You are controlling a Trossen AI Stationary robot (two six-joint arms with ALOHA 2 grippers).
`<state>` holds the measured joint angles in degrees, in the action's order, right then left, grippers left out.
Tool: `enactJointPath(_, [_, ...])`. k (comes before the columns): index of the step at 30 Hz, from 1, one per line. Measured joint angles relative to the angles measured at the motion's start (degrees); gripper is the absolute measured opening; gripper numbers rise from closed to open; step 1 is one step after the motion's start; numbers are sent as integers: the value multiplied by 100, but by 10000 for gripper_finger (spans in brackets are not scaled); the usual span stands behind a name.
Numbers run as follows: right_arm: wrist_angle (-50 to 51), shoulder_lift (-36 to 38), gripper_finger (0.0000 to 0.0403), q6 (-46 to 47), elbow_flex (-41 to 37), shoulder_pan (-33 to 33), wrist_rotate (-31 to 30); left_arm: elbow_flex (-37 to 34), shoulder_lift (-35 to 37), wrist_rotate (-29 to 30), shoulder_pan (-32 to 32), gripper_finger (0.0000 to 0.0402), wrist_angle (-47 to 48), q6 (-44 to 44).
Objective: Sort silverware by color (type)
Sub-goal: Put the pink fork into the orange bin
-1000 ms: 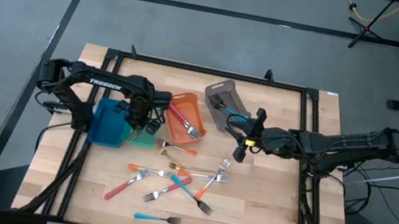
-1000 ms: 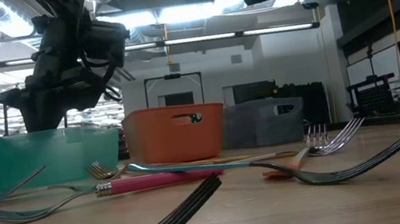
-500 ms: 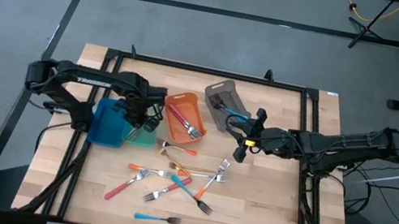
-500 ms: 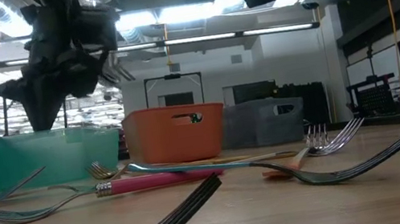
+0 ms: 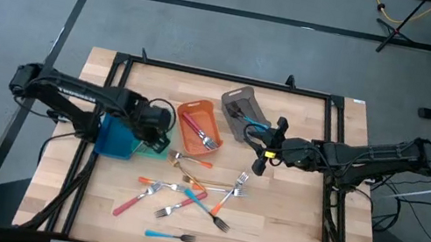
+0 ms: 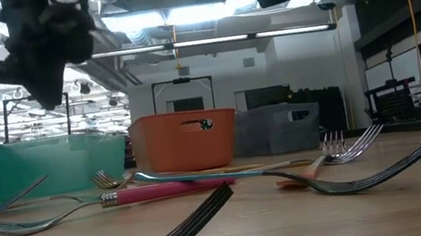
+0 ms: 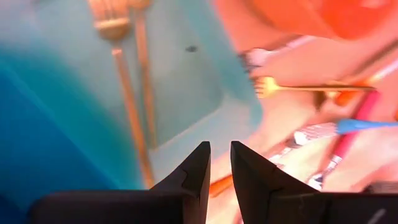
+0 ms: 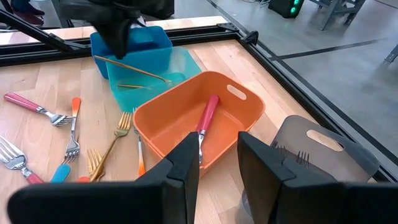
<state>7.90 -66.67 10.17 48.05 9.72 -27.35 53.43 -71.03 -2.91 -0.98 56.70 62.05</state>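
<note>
We see the left jaws [image 5: 162, 134] hovering over the pale teal bin [image 5: 151, 147], their two fingers [image 7: 194, 177] standing a narrow gap apart with nothing between them — empty. Just beyond the fingertips in the left wrist view, two gold-handled utensils [image 7: 124, 81] lie inside that bin, apart from the jaws. Beside it, on the far side from the orange bin, stands the darker blue bin [image 5: 115, 134].

The right jaws [image 5: 261, 154] hang above the table [image 5: 285, 231], near the grey bin [image 5: 243, 108] and to one side of the orange bin [image 5: 199, 129]. Their fingers [image 8: 180, 165] are likewise parted by a small gap and grip nothing. Ahead of them in the right wrist view, a red-handled piece [image 8: 205, 118] lies inside the orange bin.

The rest of the silverware [image 5: 189, 196] is scattered on the table, clear of both pairs of jaws: a gold fork [image 5: 190, 163] just beside the orange bin, then a loose crossing cluster of red-, orange- and blue-handled forks, and a blue-handled fork [image 5: 168, 236] lying alone nearest the table's front edge — well apart from either gripper. In the low view a pink-handled fork [image 6: 154, 192] lies flat across the foreground.
</note>
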Motion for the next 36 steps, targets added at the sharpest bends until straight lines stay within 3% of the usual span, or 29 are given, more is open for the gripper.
enactJointPath(10, [-2,-1,99,0,0,0,0,0,-8,807,1467,57,-1011,619])
enactJointPath(17, [0,0,99,0,0,0,0,7,-149,1077,2381,57,-1160,1529])
enactJointPath(26, [7,-2,99,0,0,2,0,7,-880,710,3274,57,-1324,2183])
enactJointPath(36, [7,-2,99,0,0,0,0,7,-1845,471,3635,57,-1402,2159])
